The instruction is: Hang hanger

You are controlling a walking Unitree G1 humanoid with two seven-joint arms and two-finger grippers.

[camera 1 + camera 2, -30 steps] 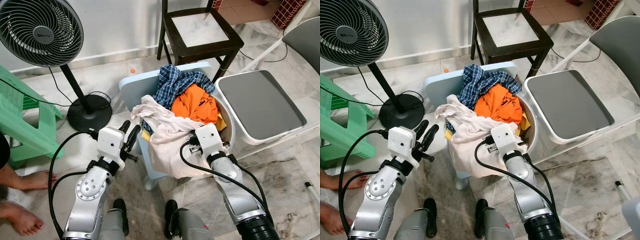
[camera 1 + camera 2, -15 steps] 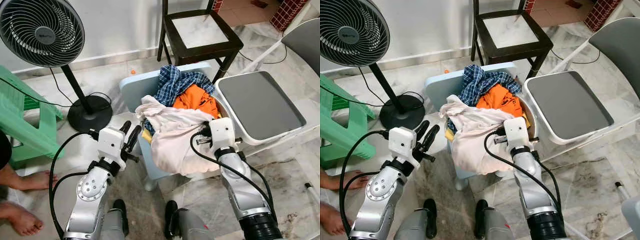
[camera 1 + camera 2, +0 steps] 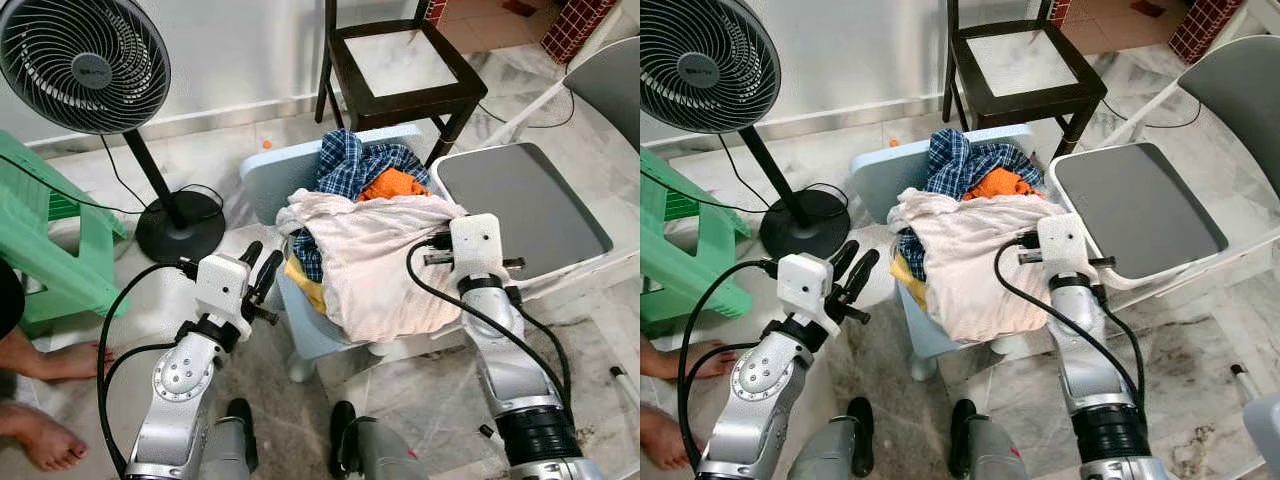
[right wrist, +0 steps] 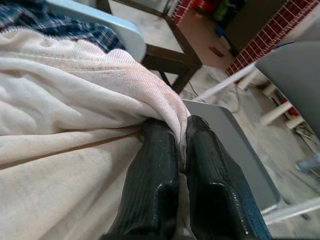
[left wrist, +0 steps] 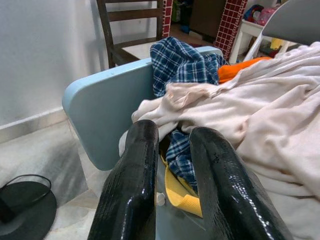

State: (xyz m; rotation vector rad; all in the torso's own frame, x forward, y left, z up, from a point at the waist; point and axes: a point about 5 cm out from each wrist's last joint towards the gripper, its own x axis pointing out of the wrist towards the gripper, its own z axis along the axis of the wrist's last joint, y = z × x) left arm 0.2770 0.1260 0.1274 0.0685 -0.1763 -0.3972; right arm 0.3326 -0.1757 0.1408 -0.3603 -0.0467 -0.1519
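Surroundings, as we see them in the head views: a black standing fan (image 3: 82, 62) at upper left, its round base (image 3: 178, 226) on the marble floor (image 3: 420, 385); a green plastic stool (image 3: 45, 255) at the left edge; a dark wooden chair (image 3: 398, 62) at top centre; a grey-seated white folding chair (image 3: 520, 208) at right. A person's bare feet (image 3: 42, 400) sit at lower left.

Container: a round basket on a pale blue chair in the centre of the frame, piled with laundry. Contents: a blue plaid shirt (image 3: 352, 165) at the back, an orange garment (image 3: 395, 183) beside it, a yellow cloth (image 3: 305, 285) low at the front, and a cream garment (image 3: 370, 255) draped over the top and down the front.

Our right gripper (image 4: 180, 150) is right of centre, at the basket's right rim; its fingers (image 4: 155, 165) are closed, pinching a fold of the cream garment.

Our left gripper (image 3: 260, 265) hovers left of centre, just beside the blue chair's left side; its fingers (image 5: 137, 165) stand slightly parted, holding nothing.

We cannot make out a hanger among the clothes.
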